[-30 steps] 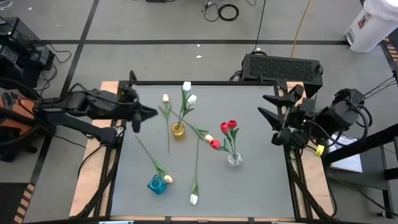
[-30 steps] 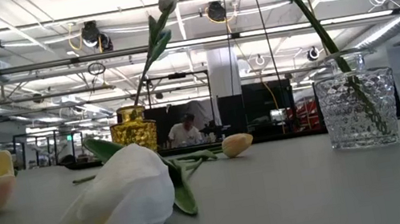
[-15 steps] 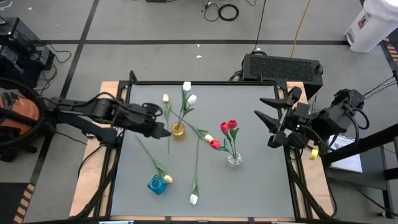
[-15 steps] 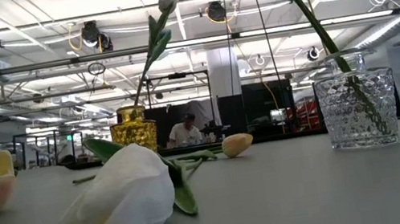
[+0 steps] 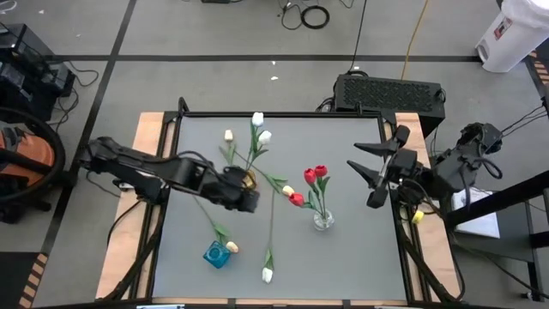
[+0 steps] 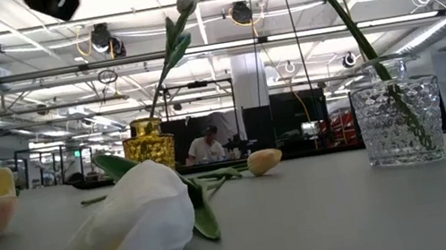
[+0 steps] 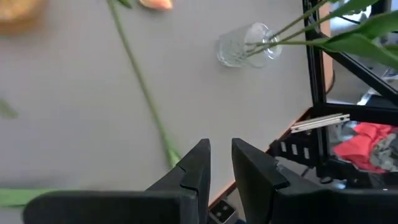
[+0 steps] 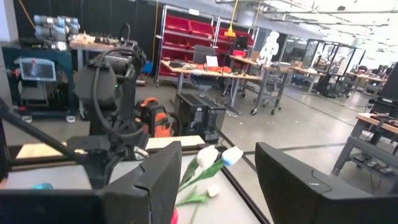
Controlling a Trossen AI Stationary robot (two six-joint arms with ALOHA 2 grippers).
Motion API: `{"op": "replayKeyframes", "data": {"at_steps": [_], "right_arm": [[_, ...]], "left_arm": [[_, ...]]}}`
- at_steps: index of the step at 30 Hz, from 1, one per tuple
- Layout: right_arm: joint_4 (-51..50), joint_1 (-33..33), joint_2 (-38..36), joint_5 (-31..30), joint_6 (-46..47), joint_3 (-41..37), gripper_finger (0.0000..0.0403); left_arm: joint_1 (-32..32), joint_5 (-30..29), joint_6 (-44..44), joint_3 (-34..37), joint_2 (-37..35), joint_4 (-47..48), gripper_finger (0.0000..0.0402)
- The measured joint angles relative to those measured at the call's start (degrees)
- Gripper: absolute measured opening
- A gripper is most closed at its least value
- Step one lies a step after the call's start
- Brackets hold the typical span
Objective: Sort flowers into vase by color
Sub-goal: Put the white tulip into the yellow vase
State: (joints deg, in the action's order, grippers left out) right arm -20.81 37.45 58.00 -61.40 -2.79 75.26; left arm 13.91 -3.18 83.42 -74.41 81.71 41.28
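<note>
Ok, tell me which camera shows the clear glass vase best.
The low view: the clear glass vase stands close, side-on, green stems visible inside. The high view shows it small from above, holding red flowers. The left wrist view shows it tilted and far off. The right wrist view misses it.

Flowers (image 5: pixel 271 210): some in vases, others flat.

grey table (image 5: pixel 360 249), three vases (image 5: pixel 322 221), loose tulips (image 5: pixel 268 275)

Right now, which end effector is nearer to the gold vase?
Left. The left end effector hovers right beside the gold vase, almost over it. The right end effector waits near the table's right edge, beyond the clear vase.
</note>
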Motion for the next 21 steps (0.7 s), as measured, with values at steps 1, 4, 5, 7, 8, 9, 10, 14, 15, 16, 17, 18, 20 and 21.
{"op": "replayKeyframes", "data": {"at_steps": [1, 4, 5, 7, 8, 9, 10, 14, 15, 16, 17, 18, 20, 21], "right_arm": [[-0.7, 0.0, 0.0, 0.0, 0.6, 0.0, 0.0196], [-2.4, 0.0, 0.0, 0.2, 1.6, 0.0, 0.0196], [-2.7, 0.0, 0.0, 0.3, 1.8, 0.0, 0.0196], [-3.3, 0.0, 0.0, 0.3, 2.2, 0.0, 0.0196], [-3.6, 0.0, 0.0, 0.3, 2.2, 0.0, 0.0196], [-4.0, 0.0, 0.0, 0.5, 2.2, 0.0, 0.0196], [-4.5, 0.0, 0.0, 1.3, 2.2, 0.0, 0.0196], [-4.8, 0.1, 0.0, 4.4, 2.3, 0.0, 0.0196], [-4.8, 0.1, 0.0, 5.0, 2.7, 0.0, 0.0196], [-4.8, 0.1, 0.0, 5.2, 3.4, 0.0, 0.0196], [-4.8, 0.1, 0.0, 5.3, 4.2, 0.0, 0.0196], [-4.8, 0.1, 0.0, 5.3, 4.9, 0.0, 0.0196], [-4.9, 0.1, 0.0, 5.3, 6.3, 0.0, 0.0196], [-4.8, 0.1, 0.0, 5.3, 6.9, 0.0, 0.0196]], "left_arm": [[0.3, 0.0, 0.3, 0.0, 1.3, -2.0, 0.0072], [1.1, 0.6, 0.3, 0.0, 4.9, -9.3, 0.0072], [1.3, 0.8, 0.5, 0.0, 5.9, -11.1, 0.0072], [1.9, 0.8, 3.2, 0.0, 7.7, -13.7, 0.0072], [2.3, 0.7, 4.8, 0.0, 8.5, -13.9, 0.0072], [2.7, 0.6, 6.1, 0.0, 9.1, -14.0, 0.0072], [3.3, 0.5, 7.2, 0.0, 9.7, -13.8, 0.0072], [5.8, -1.7, 10.7, 0.0, 11.3, -12.9, 0.0072], [6.3, -2.8, 11.1, 0.0, 11.6, -12.5, 0.0072], [6.8, -3.7, 11.9, 0.0, 11.9, -12.1, 0.0072], [7.2, -4.5, 12.2, 0.0, 12.1, -11.5, 0.0072], [7.5, -5.1, 12.2, 0.0, 12.3, -10.7, 0.0072], [7.9, -5.4, 11.5, 0.0, 12.7, -9.6, 0.0072], [8.0, -5.1, 10.2, 0.0, 12.9, -9.7, 0.0072]]}}
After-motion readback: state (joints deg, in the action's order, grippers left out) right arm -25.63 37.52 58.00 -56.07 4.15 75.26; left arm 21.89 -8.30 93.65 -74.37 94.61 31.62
